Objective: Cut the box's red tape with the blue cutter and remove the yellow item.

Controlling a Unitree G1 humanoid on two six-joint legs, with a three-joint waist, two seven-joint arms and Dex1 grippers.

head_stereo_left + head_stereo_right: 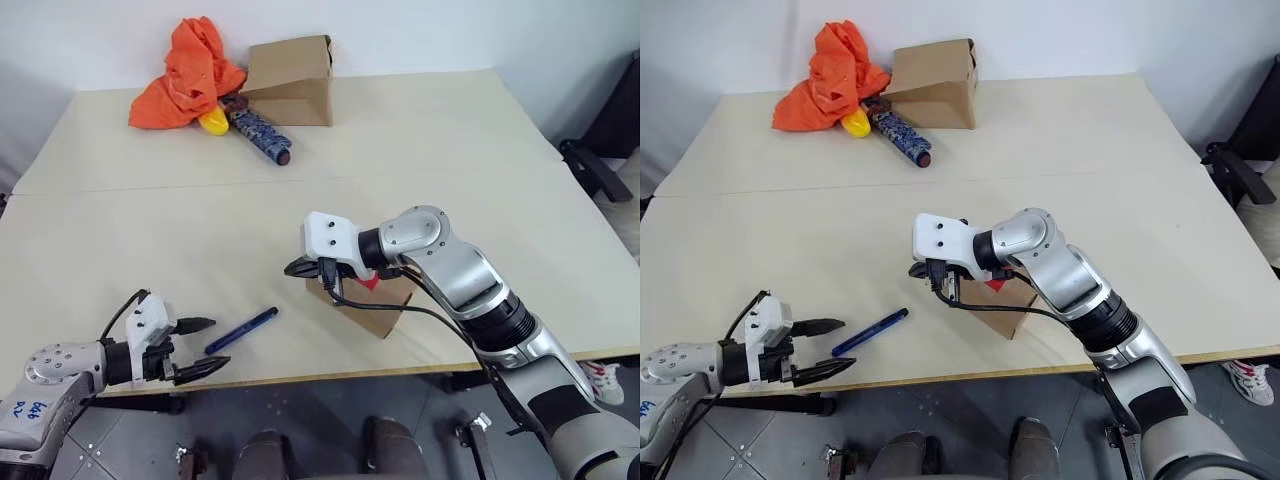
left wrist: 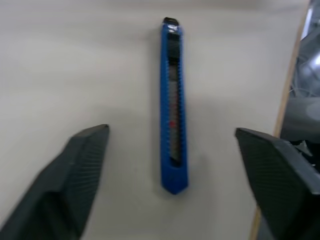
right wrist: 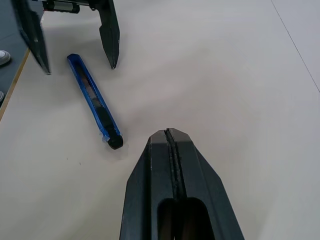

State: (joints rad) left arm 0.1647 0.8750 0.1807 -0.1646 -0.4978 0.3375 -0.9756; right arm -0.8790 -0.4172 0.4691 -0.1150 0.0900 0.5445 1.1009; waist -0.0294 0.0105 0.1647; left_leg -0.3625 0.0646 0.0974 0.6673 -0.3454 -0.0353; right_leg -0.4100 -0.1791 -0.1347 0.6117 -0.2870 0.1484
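I see the blue cutter [image 1: 242, 330] lying flat near the table's [image 1: 420, 150] front edge, its long axis slanting from near-left to far-right, dark tip toward the box [image 1: 372, 300]. My left gripper [image 1: 203, 347] sits spread just behind its butt end, touching nothing. My right gripper [image 3: 170, 137] is pressed together above bare table just left of the box.

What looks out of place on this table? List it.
Little stands out. The blue cutter lies loose on the table near the front edge, just ahead of the open left hand. At the far side an orange cloth is heaped untidily against a larger carton, over a yellow object and a patterned cylinder.
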